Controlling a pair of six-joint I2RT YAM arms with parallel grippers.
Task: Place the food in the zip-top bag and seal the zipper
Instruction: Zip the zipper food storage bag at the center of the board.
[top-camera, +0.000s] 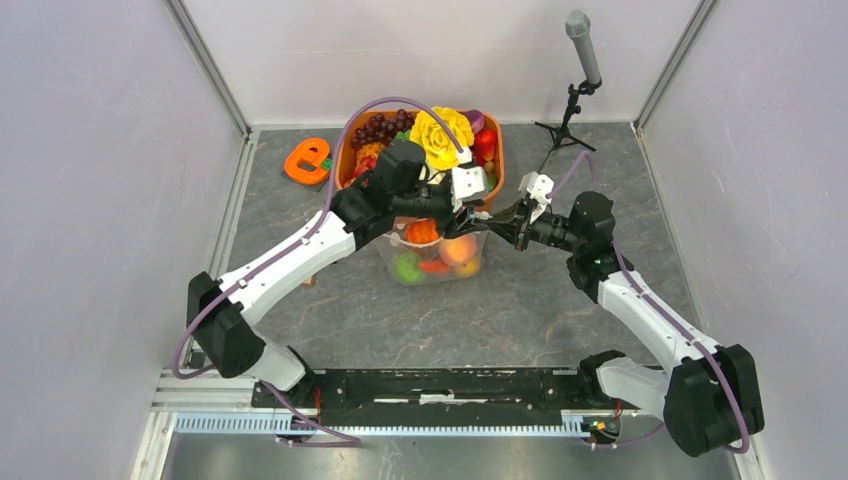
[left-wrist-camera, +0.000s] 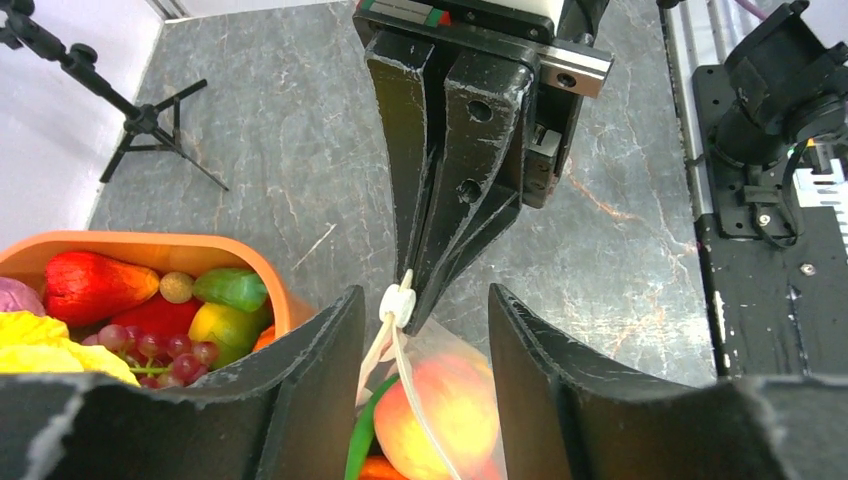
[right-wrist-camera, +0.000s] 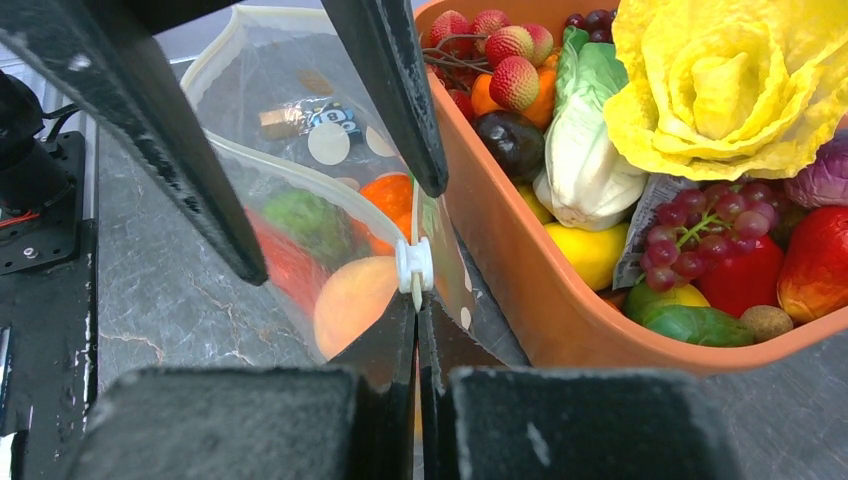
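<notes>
- Food (left-wrist-camera: 445, 405) already lies in the bag (top-camera: 440, 262), on the table (top-camera: 500, 320) just beside the tub (right-wrist-camera: 520, 300).
- Right hand (right-wrist-camera: 417, 305) is clamped on the bag's edge by the slider (right-wrist-camera: 413, 265).
- Left hand (left-wrist-camera: 425, 300), fingers apart, straddles the slider.
- The zipper (right-wrist-camera: 300, 170) gapes, so sealing is left.

The clear dotted plastic zip-top bag (top-camera: 388, 256), glossy toy food (top-camera: 458, 250) inside, lies on the grey stone-patterned counter (top-camera: 480, 330) just before the orange rectangular tub (top-camera: 346, 160).
</notes>
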